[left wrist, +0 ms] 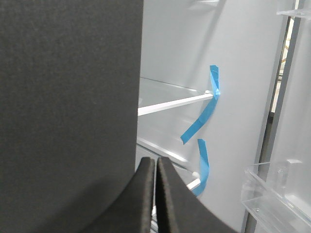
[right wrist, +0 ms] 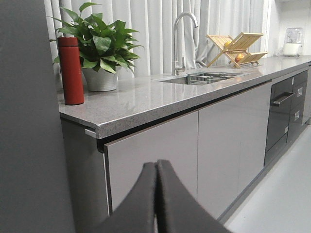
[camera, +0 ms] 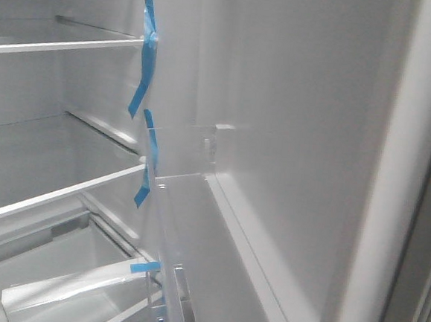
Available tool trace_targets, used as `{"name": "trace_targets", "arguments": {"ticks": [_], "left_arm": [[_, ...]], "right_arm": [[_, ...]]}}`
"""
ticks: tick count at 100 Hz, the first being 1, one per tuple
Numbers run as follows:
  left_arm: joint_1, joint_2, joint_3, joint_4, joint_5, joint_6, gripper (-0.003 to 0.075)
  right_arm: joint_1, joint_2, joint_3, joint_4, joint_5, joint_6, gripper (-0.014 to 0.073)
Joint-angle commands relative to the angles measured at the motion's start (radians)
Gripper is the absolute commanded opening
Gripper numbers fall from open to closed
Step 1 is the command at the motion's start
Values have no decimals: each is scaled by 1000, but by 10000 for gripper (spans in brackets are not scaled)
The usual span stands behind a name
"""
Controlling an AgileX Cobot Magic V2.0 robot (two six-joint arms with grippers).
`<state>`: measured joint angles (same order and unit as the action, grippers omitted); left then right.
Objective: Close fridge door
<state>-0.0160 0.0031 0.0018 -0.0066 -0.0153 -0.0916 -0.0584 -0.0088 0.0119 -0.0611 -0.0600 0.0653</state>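
The fridge door stands open. Its white inner lining [camera: 299,138] and white edge seal [camera: 404,183] fill the right of the front view, with a clear shelf bin [camera: 191,278] low on it. The bin also shows in the left wrist view [left wrist: 277,194]. My left gripper [left wrist: 156,160] is shut and empty, close beside a matt dark grey face [left wrist: 68,111], pointing into the fridge. My right gripper [right wrist: 156,164] is shut and empty, outside the fridge beside a dark grey face [right wrist: 29,136]. Neither gripper shows in the front view.
Glass fridge shelves [camera: 68,45] carry blue tape strips [camera: 145,58] on their ends. A drawer [camera: 65,268] sits low inside. A grey counter [right wrist: 160,97] holds a red bottle [right wrist: 71,70], a potted plant [right wrist: 102,48], a sink tap [right wrist: 181,39] and a wooden rack [right wrist: 238,46]. Pale glossy cabinet fronts [right wrist: 228,141] stand below.
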Motion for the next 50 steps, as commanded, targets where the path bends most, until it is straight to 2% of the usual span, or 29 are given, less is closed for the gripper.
{"name": "trace_targets", "arguments": {"ticks": [1, 38, 50], "left_arm": [[-8, 19, 28, -2, -77, -4, -21], [-8, 19, 28, -2, -77, -4, -20], [-8, 19, 28, -2, -77, -4, -21]], "right_arm": [[-6, -12, 11, -3, -74, -1, -76], [-6, -12, 9, -3, -56, -1, -76], [-6, 10, -39, -3, -44, -1, -76]]}}
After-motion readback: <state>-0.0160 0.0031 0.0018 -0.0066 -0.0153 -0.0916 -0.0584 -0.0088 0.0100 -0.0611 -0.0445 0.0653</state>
